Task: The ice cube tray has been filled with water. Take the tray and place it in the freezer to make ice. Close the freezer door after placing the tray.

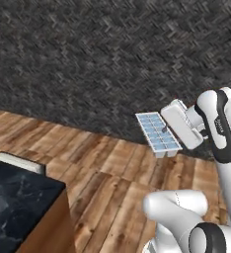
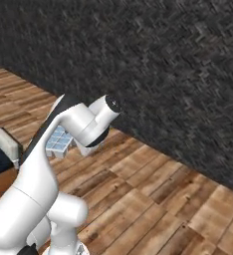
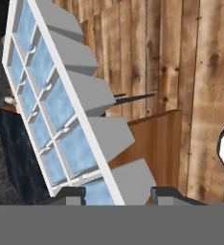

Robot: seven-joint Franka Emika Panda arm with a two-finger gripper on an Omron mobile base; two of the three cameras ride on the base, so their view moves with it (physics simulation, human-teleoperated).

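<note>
Left base view: the ice cube tray (image 1: 158, 132) is in the air, well above the wooden floor (image 1: 102, 173), carried at the end of the white arm (image 1: 220, 129). The gripper (image 1: 170, 132) meets the tray at the middle of its right long side. Dark herringbone wall (image 1: 102, 54) behind; open floor to the left of the tray and below it. A black marble counter (image 1: 16, 200) with a wooden side fills the lower left corner, well apart from the tray. A pale bar-like object (image 1: 19, 161) lies at the counter's far edge; what it is I cannot tell. The tray is white, 2 rows of cells, the water (image 1: 155, 129) pale blue in them. Long axis runs from upper left to lower right, cell side facing up and slightly toward the camera.

Right base view: the arm (image 2: 68, 130) covers most of the tray (image 2: 58, 142); only its left end shows, pale-blue cells up. Wide bare floor (image 2: 158, 199) to the right, wall (image 2: 168, 64) beyond it.

Hand view: the tray (image 3: 68, 103) runs from the top left down to the bottom centre, tilted, blue cells to the left, grey cell undersides to the right. The gripper (image 3: 117, 195) is clamped on the tray's long side, 1 fingertip (image 3: 72, 194) on each side of it. Floor planks (image 3: 200, 76) and the counter's wooden side (image 3: 152, 143) lie behind.
</note>
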